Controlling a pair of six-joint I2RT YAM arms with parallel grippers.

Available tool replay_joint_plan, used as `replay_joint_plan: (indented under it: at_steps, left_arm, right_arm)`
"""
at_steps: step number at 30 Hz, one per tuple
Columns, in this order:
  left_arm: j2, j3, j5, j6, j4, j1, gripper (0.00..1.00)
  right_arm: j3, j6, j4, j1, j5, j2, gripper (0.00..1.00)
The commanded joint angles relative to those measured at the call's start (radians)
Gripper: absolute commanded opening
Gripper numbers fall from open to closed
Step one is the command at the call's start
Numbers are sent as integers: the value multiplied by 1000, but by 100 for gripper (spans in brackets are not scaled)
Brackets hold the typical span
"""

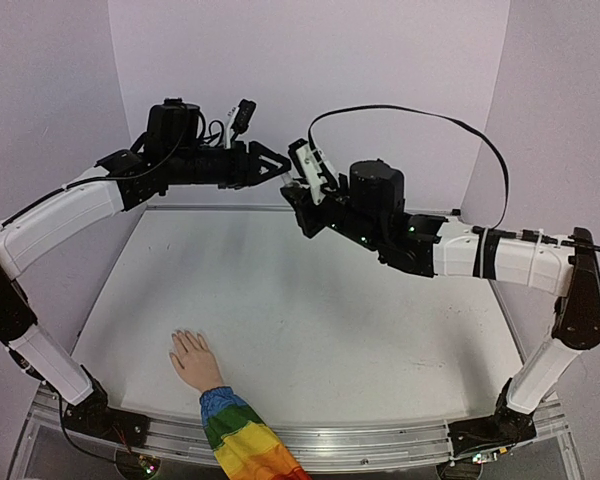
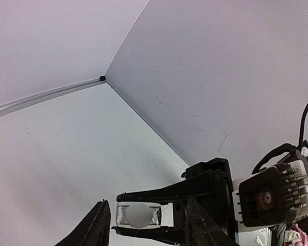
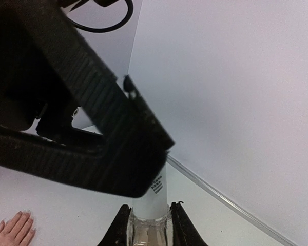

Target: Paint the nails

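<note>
The small mannequin hand (image 1: 192, 358) lies palm down near the table's front left, and its rainbow sleeve (image 1: 242, 442) hangs over the edge. Its pale nails (image 1: 185, 334) point toward the back of the table; they also show in the right wrist view's bottom left corner, nails (image 3: 24, 213). High over the back of the table, my right gripper (image 1: 298, 187) (image 3: 150, 206) is shut on a small clear bottle (image 3: 150, 230) with a white cap (image 3: 153, 197). My left gripper (image 1: 280, 165) (image 2: 146, 204) meets it there, open, with its fingers either side of the bottle (image 2: 138, 215). One left finger (image 3: 92, 118) hides the cap's top.
White walls (image 1: 310, 60) close in behind and beside the table. The white tabletop (image 1: 310, 310) holds only the hand. Both arms arch from their bases at the near corners, and a black cable (image 1: 450, 125) loops above the right arm.
</note>
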Motion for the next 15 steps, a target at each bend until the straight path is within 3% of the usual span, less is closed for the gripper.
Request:
replay_joint_plan:
  at_steps: [1,11,15]
  left_arm:
    - [14,55,-38,2,46,-8,47]
    - [27,53,1,9,46,-21,24]
    - [25,45,36,34,46,-22,10]
  right_arm:
    - [59,-43,56,21,47,7,0]
    - [66,-34,62,27,53,7,0]
    - [67,-22,66,27,33,0,0]
